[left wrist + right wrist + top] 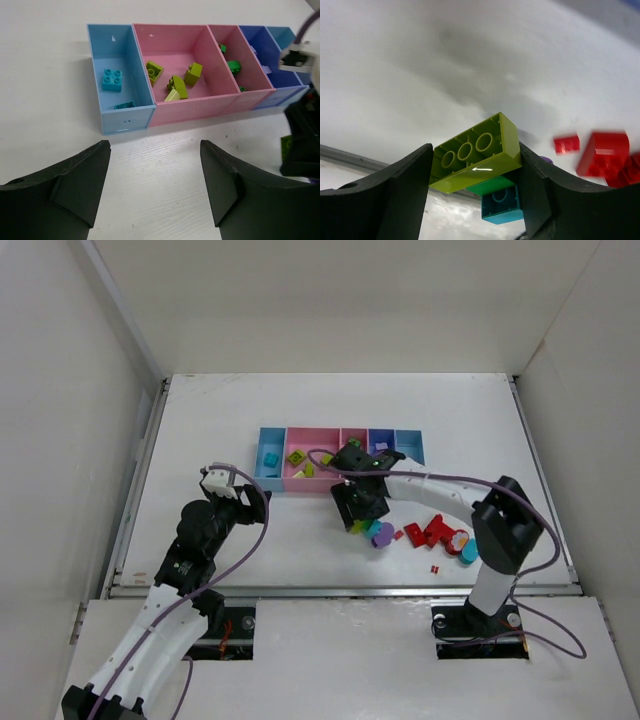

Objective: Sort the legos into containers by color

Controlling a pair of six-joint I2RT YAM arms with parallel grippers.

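Observation:
My right gripper (476,172) is shut on a lime-yellow lego (477,159), its hollow underside facing the camera. A green lego (492,185) and a cyan lego (502,206) sit right beneath it; I cannot tell if they are joined to it. Seen from above, the right gripper (358,514) hangs over the left end of the loose legos: purple (382,536), red (437,531), cyan (468,552). My left gripper (155,185) is open over bare table in front of the containers (127,119). These hold cyan (112,80), lime (175,84) and green (233,65) legos.
The row of containers (272,432) stands just behind the right gripper. The right arm (302,145) fills the right edge of the left wrist view. A tiny red piece (434,568) lies near the table's front edge. White walls enclose the table.

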